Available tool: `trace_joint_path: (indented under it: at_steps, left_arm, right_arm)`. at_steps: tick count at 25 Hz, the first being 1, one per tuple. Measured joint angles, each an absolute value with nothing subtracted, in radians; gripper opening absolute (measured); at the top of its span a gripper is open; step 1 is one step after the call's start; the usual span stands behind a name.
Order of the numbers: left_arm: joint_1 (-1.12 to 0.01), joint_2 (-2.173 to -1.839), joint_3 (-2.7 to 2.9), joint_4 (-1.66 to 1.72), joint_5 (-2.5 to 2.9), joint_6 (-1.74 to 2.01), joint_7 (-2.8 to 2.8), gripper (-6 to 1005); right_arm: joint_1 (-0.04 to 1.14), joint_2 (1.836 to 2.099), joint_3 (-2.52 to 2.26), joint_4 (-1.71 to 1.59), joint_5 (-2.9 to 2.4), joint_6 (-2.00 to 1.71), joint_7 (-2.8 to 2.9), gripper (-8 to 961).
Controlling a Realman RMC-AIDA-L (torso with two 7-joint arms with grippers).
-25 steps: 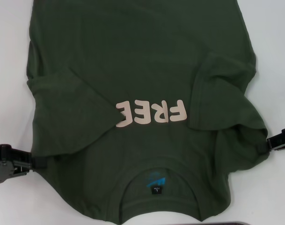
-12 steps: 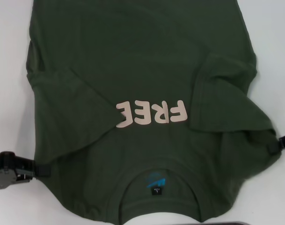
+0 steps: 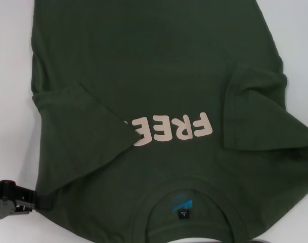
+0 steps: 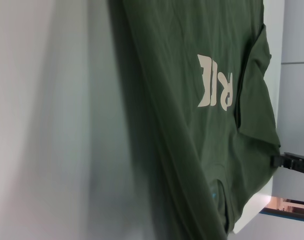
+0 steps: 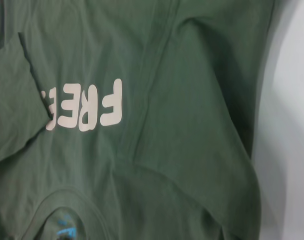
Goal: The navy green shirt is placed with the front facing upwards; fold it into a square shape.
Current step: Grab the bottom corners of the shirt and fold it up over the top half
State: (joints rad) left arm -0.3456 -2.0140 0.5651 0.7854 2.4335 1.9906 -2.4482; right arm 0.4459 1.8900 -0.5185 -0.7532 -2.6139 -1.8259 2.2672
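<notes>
table: white tabletop (image 3: pixel 12 76) carries everything; bare strips show along its left and right edges, the rest is under cloth.
shirt: navy green shirt (image 3: pixel 159 66) lies front up, spread over most of the tabletop, collar at the near edge, hem running off toward the far edge. laid flat like this so the sides can be folded in toward a square.
sleeves: both short sleeves already turned in over the chest. left sleeve (image 3: pixel 78 131) overlaps the last letter of the print; right sleeve (image 3: pixel 260 109) sits just beside the first letter. judgement: this narrows the body to a strip before a lengthwise fold.
lettering: pale "free" lettering (image 3: pixel 174 129) reads upside down from the head view, which fits the collar-near layout.
collar: collar (image 3: pixel 186 195) at the near edge, blue print (image 3: pixel 180 202) and a small black tag (image 3: pixel 185 215) inside it.
left gripper: left gripper (image 3: pixel 40 201) at the shirt's near left edge, tip touching the cloth. looks like a shoulder-side pinch, but cannot tell if it's clamped on fabric or just against it.
right gripper: not in the head view. left wrist view shows a dark gripper tip (image 4: pixel 286 161) at the shirt's opposite edge; it is shut.
stage: judgement, sleeves done, main body fold not yet done.
risk: judgement, uneven pull from the two sides would slide the tucked sleeves out.
</notes>
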Motion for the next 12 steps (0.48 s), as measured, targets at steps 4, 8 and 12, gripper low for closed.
trace_joint_path:
  at_steps: [4,8,12]
  left_arm:
    - [-0.342,-2.007,0.566,0.785,2.436,1.988,-2.452,52]
    - [-0.34,-2.003,0.562,0.785,2.436,1.99,-2.452,52]
    - [-0.352,-2.006,0.556,0.785,2.417,2.014,-2.436,53]
  right_arm:
    - [0.433,1.891,-0.52,-0.753,-2.614,-1.831,2.262,12]
    - [0.424,1.895,-0.517,-0.753,-2.614,-1.842,2.255,12]
    - [0.423,1.9,-0.517,-0.753,-2.611,-1.861,2.246,12]
